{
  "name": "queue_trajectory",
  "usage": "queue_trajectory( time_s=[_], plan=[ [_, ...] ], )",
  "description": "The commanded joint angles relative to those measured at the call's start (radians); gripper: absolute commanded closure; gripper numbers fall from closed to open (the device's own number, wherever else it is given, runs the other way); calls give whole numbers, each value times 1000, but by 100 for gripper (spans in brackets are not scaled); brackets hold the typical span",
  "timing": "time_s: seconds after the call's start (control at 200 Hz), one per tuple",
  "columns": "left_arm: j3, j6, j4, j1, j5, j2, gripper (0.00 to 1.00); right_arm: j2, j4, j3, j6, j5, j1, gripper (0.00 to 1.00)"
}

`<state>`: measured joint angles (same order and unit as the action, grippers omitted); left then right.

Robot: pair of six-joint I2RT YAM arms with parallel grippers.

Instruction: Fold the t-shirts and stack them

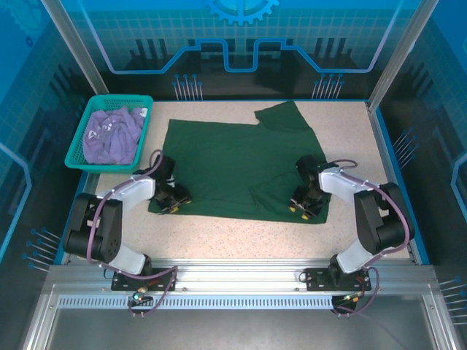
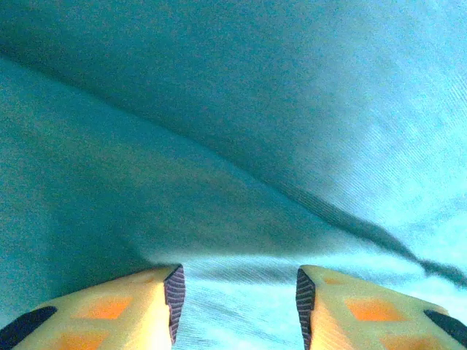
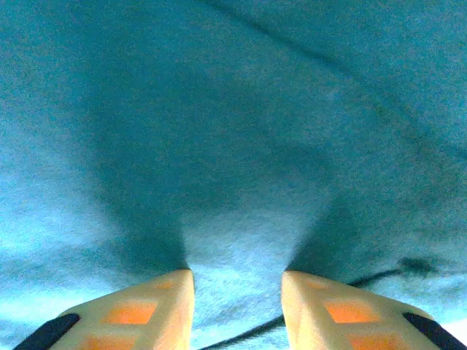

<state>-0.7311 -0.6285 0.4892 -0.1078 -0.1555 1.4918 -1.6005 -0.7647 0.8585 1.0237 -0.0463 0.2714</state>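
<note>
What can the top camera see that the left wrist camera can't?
Top camera: the whole table, the teal basket holding the purple shirt, and the right hand on the green shirt. Left wrist camera: a close-up crease in the cloth beyond its spread yellow fingers. Both: the green shirt and the left hand.
</note>
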Motion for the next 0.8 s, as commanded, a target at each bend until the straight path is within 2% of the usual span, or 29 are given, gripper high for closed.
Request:
queue_trajectory(
  time_s=[0.0,0.17,0.205,0.505,0.535,0.585,0.7,0.795],
  plan=[
    [77,-75,35,100,28,-13,52,-21,-98,-31,78,46,-27,60],
    [123,-111,69,168,46,-88,51,50,-123,-93,139,79,-30,57],
    [130,-118,80,177,47,-109,51,70,-130,-103,149,85,-30,53],
    [141,-155,187,187,29,-255,48,168,-158,-163,143,85,-42,50],
    [134,-150,195,186,30,-260,47,182,-164,-166,142,87,-47,45],
    [118,-142,197,187,21,-261,44,207,-171,-167,131,89,-54,42],
    [18,-80,212,164,-10,-234,39,247,-170,-116,76,103,-59,36],
    [-92,-24,251,85,32,-217,39,257,-147,-56,31,94,-53,34]
  ],
)
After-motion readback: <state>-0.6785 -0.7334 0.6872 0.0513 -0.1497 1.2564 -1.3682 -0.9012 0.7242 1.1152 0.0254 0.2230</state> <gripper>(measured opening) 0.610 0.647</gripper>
